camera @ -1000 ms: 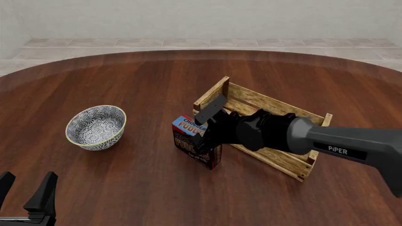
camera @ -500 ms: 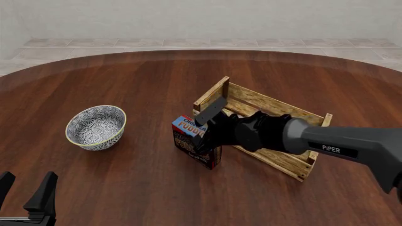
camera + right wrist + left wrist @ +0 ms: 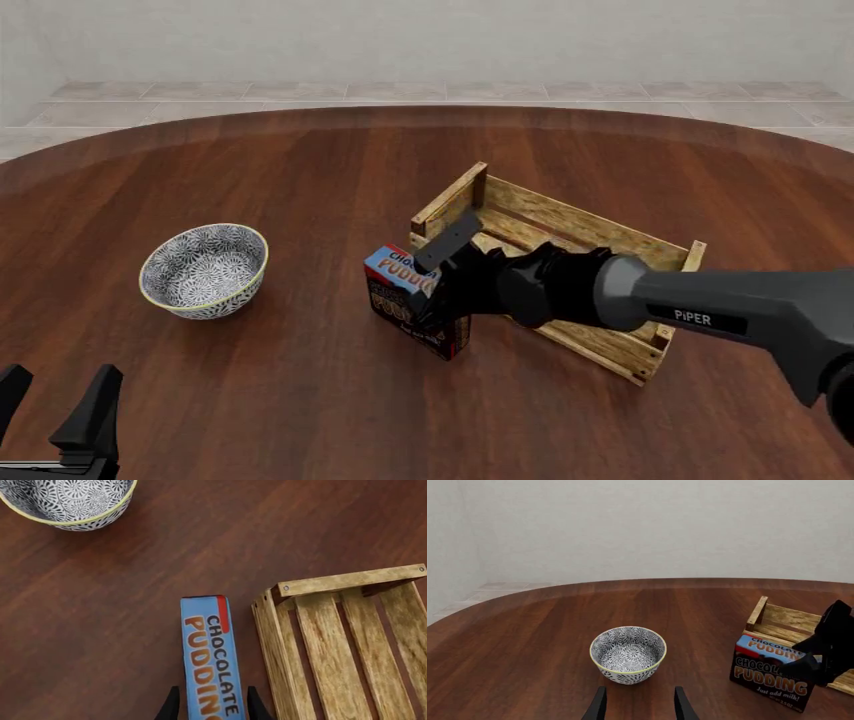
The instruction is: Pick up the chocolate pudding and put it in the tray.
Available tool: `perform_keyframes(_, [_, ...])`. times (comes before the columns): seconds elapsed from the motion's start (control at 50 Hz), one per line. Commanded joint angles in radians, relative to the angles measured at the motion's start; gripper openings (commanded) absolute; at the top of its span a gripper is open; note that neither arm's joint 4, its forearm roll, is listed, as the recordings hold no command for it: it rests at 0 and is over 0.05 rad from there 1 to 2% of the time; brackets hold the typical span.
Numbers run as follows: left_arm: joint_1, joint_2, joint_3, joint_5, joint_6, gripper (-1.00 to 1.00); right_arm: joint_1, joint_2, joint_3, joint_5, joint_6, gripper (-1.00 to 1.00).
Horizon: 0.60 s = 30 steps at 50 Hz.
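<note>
Beside the tray (image 3: 587, 262), we saw the right gripper (image 3: 211, 707) straddle the chocolate pudding (image 3: 208, 655), fingers flanking it; grip hidden from front.

Round, dark reddish wood-plank surface (image 3: 267, 400) with soft sheen; beyond its far edge, pale beige tiled floor (image 3: 400, 92); behind, plain off-white wall (image 3: 427, 40).

Wooden table (image 3: 267, 400) — bowl (image 3: 204, 270), pudding (image 3: 396, 285), tray (image 3: 587, 340).

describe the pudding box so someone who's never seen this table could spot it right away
On the round brown table, find the slatted wooden tray right of centre. Against its near-left corner stands the chocolate pudding, with the right gripper around it. It is the only carton: light-blue top, dark sides, unlike the round patterned bowl.
</note>
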Motion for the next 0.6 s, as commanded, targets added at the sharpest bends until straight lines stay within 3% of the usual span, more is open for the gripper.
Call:
perform_keyframes(0.02, [0.000, 0.000, 0.000, 0.000, 0.000, 1.00, 0.003, 0.007, 0.005, -0.007, 0.013, 1.00])
perform_keyframes(0.32, [0.000, 0.000, 0.000, 0.000, 0.000, 1.00, 0.017, 0.030, 0.005, -0.018, 0.030, 1.00])
perform_keyframes(0.34, [0.000, 0.000, 0.000, 0.000, 0.000, 1.00, 0.016, 0.030, 0.006, -0.019, 0.029, -1.00])
perform_keyframes(0.6, [0.000, 0.000, 0.000, 0.000, 0.000, 1.00, 0.014, 0.014, 0.006, -0.016, -0.002, -1.00])
